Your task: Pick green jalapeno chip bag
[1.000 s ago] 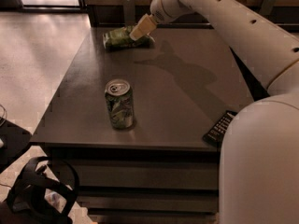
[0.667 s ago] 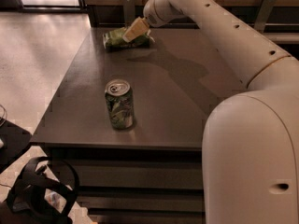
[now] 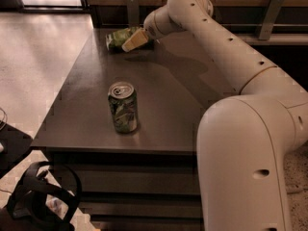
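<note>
Arm [image 3: 226,52] has swung its elbow to the left over the last second. Gripper [image 3: 134,39] has slid left and slightly down, toward 9 o'clock, and moved in on the chip bag [image 3: 115,38].

Bag has not shifted: it lies at the far edge of the table [image 3: 168,109], at 12 o'clock from the upright can [image 3: 123,108] and well apart from it.

Gripper's pale tip now overlaps the bag's 3 o'clock end and appears to touch it or sit just over it. How far the gripper is spread cannot be told, but it does not pinch the foil.

Judgement: reach is nearly complete, but there is no grasp yet and the bag still rests on the table. Crinkled foil may slip out of a shallow pinch.
</note>
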